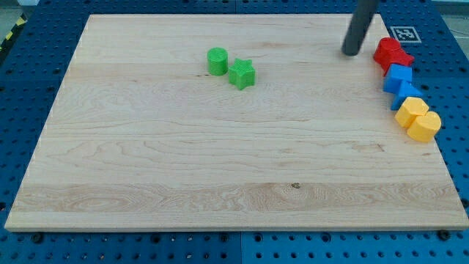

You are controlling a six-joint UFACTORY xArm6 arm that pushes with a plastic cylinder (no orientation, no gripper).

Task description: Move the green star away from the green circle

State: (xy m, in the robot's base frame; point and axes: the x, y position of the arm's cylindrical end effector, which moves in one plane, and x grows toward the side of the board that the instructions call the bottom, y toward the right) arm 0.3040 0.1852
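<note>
The green star [242, 74] lies on the wooden board [220, 161] near the view's top, left of centre. The green circle [217, 61] sits just to its upper left, touching it or nearly so. My tip [351, 52] is down on the board at the view's upper right, far to the right of both green blocks and a little left of the red blocks.
Along the board's right edge stands a line of blocks: a red circle [386, 49] and red star [396, 60], two blue blocks [398, 77] [407, 94], and two yellow blocks [411, 110] [424, 126]. A blue pegboard [22, 81] surrounds the board.
</note>
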